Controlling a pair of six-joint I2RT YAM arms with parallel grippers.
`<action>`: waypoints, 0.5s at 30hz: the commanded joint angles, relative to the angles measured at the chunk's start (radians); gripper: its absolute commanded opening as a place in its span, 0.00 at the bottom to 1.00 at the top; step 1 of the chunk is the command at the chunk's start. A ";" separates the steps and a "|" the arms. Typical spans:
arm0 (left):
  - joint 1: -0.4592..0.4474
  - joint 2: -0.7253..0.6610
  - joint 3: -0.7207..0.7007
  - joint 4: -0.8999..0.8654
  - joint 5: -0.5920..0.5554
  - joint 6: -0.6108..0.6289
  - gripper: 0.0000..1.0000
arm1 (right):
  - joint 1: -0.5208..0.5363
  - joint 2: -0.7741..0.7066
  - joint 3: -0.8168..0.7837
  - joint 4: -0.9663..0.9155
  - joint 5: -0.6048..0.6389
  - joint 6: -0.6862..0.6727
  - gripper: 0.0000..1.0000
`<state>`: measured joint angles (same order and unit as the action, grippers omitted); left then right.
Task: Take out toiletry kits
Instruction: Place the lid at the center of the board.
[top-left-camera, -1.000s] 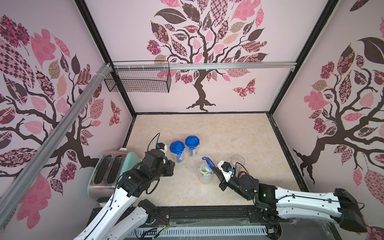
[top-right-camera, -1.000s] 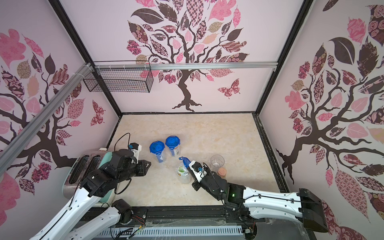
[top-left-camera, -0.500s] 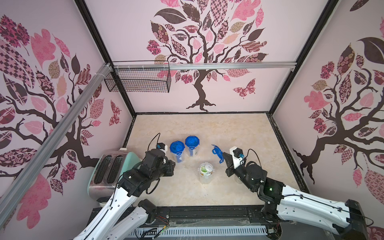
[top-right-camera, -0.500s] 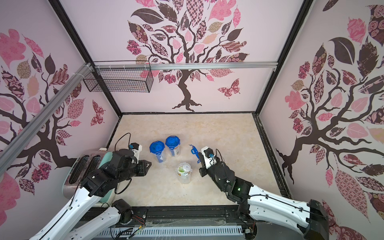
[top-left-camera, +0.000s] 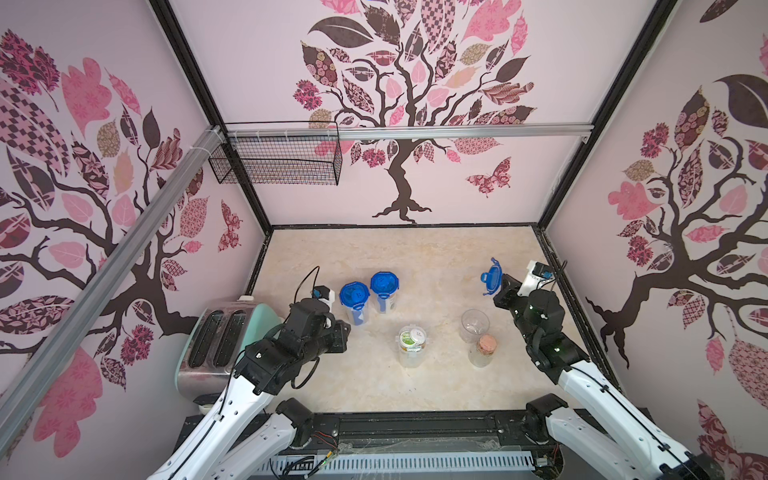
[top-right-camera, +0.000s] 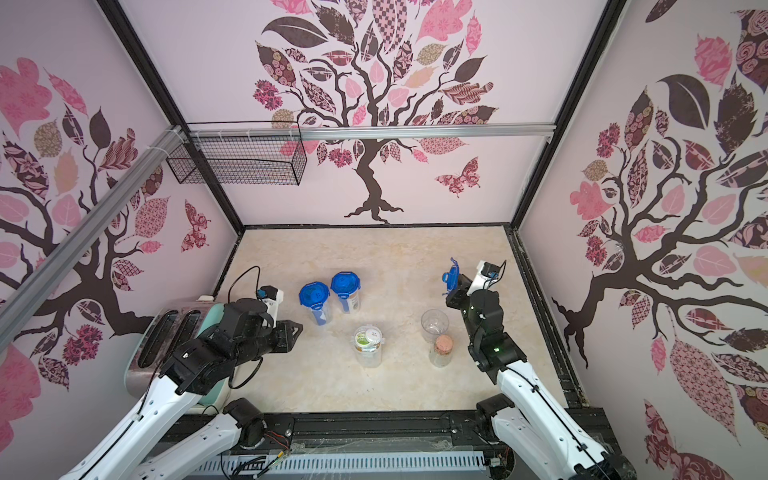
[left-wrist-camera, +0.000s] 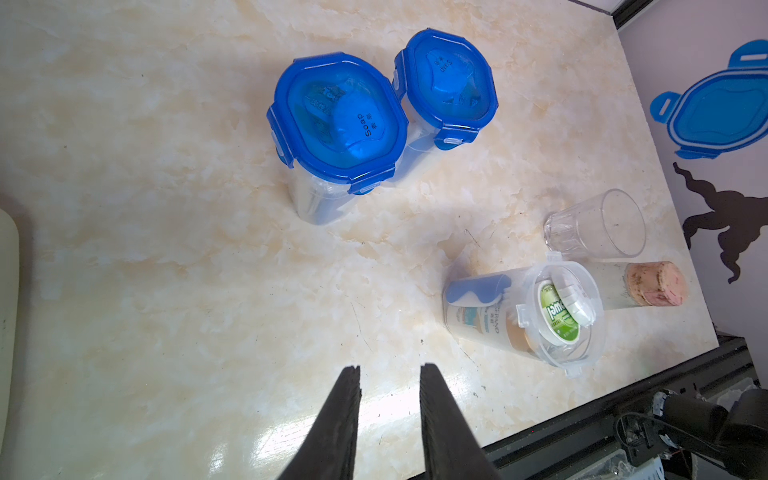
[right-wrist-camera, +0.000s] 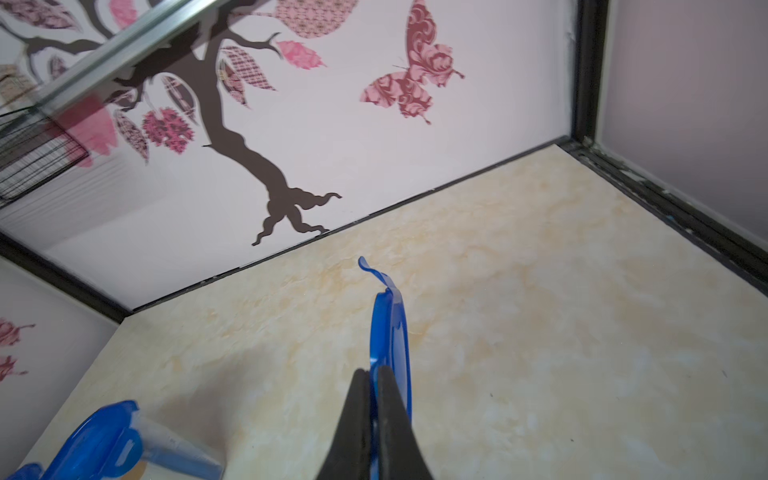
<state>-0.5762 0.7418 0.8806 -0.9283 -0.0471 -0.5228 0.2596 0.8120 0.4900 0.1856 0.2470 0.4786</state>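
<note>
Both top views: glossy marbled beige tabletop (top-left-camera: 436, 249). Clear plastic jar (top-left-camera: 410, 357), lid off, stands mid-tabletop. Toiletry kit (top-left-camera: 408, 340) is packed inside, round white tub (top-left-camera: 417, 333) on top. Two clear lidded jars (top-right-camera: 316, 305) sit side by side toward the left arm. Glass tumbler (top-right-camera: 434, 322) is empty, corked bottle (top-right-camera: 441, 349) just beside it.
Left wrist: left jaws narrowly apart, holding nothing. Through the jar wall, tan cap (left-wrist-camera: 515, 337) and blue-and-white printed packet.
Right wrist: right jaws pinched on translucent blue lid (right-wrist-camera: 390, 328), held edge-on.
</note>
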 joint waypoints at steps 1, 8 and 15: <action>0.004 -0.011 -0.011 0.019 0.008 0.011 0.29 | -0.060 0.017 -0.014 -0.069 -0.038 0.163 0.12; 0.004 -0.008 -0.012 0.023 0.018 0.011 0.29 | -0.082 0.033 -0.073 -0.129 0.096 0.260 0.09; 0.004 -0.006 -0.013 0.024 0.021 0.013 0.29 | -0.094 -0.006 -0.119 -0.117 0.130 0.267 0.10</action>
<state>-0.5762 0.7403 0.8803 -0.9215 -0.0357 -0.5224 0.1741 0.8272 0.3569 0.0746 0.3374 0.7292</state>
